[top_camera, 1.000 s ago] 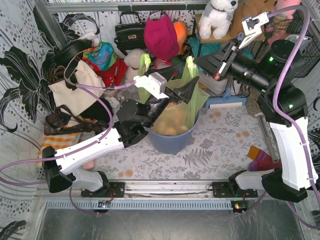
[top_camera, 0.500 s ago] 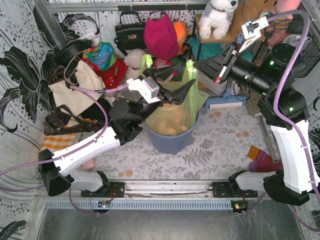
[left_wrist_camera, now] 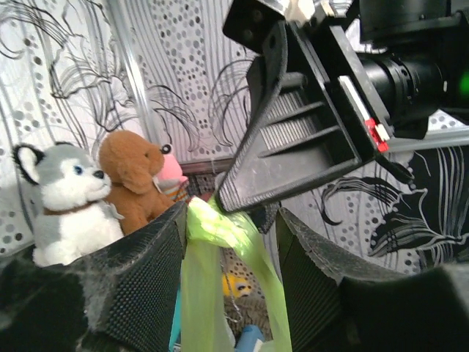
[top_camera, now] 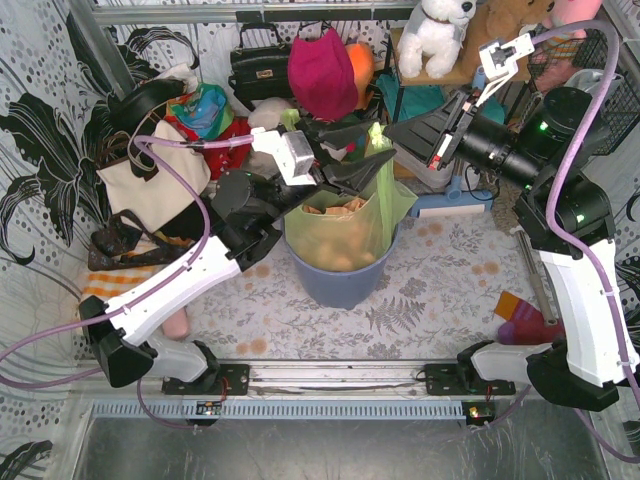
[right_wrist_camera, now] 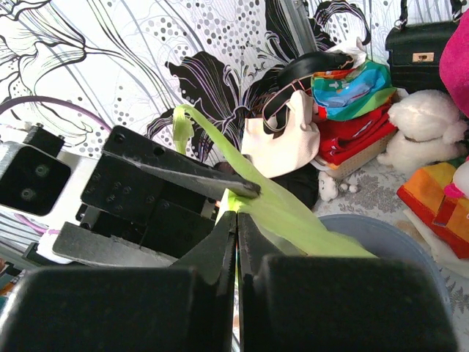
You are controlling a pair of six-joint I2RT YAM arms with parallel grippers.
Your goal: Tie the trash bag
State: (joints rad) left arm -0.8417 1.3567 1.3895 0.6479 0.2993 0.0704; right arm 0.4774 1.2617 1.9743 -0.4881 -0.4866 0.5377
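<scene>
the trash bag [top_camera: 350, 235] sits in a round bin [top_camera: 335, 285] near the middle of the tabletop [top_camera: 440, 300], a little toward its far edge. crumpled brown paper [top_camera: 330, 205] shows at its mouth. one strip [right_wrist_camera: 293, 213] of the bag's rim is pulled up out of the bin and stretched taut, with its long axis running from the bag's mouth up toward the far edge.

the right gripper [right_wrist_camera: 236, 220] has its fingers pressed together on that strip, pinching it at the upper end. the left gripper [left_wrist_camera: 231, 220] comes in from the left edge's side and sits just below the right one's fingertips. its fingers are spread, one on each side of the strip. the plastic brushes the left finger, and there is a clear gap to the other finger.

so the strip lies between the left fingers and crosses them about square. as i judge it, the left arm is the nearer one to take hold lower down. closing there should catch the strip, provided the thin plastic doesn't slide toward the fingertips. the two grippers are almost touching, so there is little room to shift without a knock.
</scene>
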